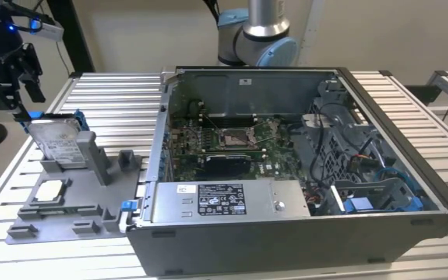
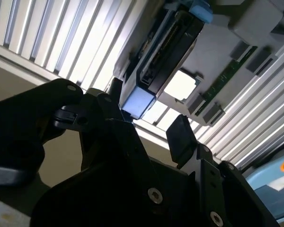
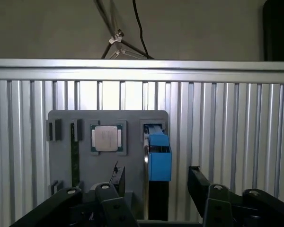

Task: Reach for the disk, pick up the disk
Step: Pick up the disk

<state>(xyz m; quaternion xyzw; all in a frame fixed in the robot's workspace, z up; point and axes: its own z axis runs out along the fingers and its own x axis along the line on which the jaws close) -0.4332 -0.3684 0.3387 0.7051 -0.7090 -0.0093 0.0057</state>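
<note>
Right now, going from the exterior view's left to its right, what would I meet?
gripper → disk standing on edge → power-supply box in the open computer case → blue drive tray

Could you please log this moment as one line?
phase: reach | gripper: open, straddling disk top edge | disk: upright in grey fixture, not lifted

Gripper (image 1: 23, 99): black.
Disk (image 1: 56, 143), just below the gripper: silver-grey, white printed label, bright blue bracket.
Fixture (image 1: 60, 224), under the disk: plain grey.
Chip (image 1: 49, 189): white top.
Table (image 1: 115, 99): silver, ribbed slats.
Power-supply box (image 1: 279, 201), well apart from the gripper: grey, black-and-white label.
</note>
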